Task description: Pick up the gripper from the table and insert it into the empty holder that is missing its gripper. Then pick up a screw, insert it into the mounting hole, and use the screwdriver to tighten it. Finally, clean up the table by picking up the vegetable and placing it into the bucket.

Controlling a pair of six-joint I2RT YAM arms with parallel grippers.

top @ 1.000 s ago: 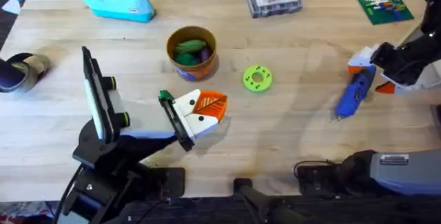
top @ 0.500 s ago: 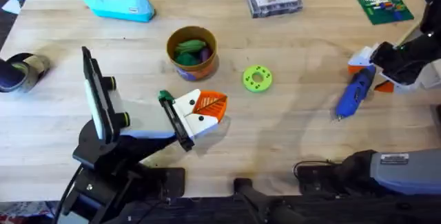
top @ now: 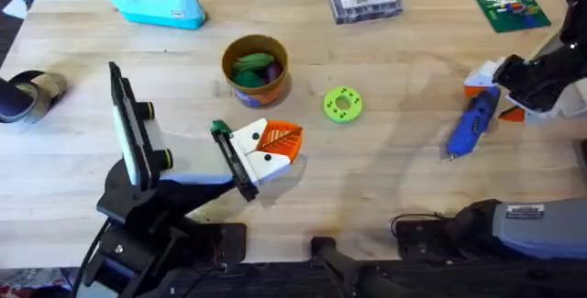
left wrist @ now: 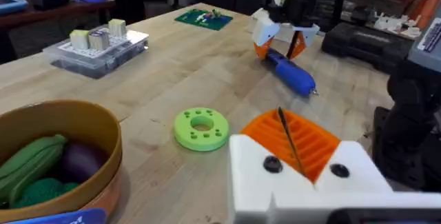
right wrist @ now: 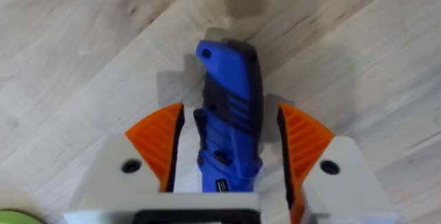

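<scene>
Nothing is shifting between the earlier overhead pictures and this one: both arms and every object are sitting where they were. At the right edge of the overhead frame the right gripper (top: pixel 491 96) is hanging over the rear end of the screwdriver (top: pixel 470 126), which is lying on the table (top: pixel 385 179) with its thin bit pointing toward the lower left. In the right wrist view the orange pads (right wrist: pixel 160 141) are standing spread on either side of the blue body (right wrist: pixel 231 124), a gap showing on each side, so they are not pinching it. In the lower left of the overhead frame the black bar with a green end is part of the left gripper (top: pixel 266 147), which is white with an orange ribbed finger. The left gripper is in sight. Above that, left of centre, the bucket (top: pixel 256 69) is standing upright with green and purple vegetables (top: pixel 252 67) inside it. A flat green disc (top: pixel 343 104) is lying right of the bucket, between it and the screwdriver.
</scene>
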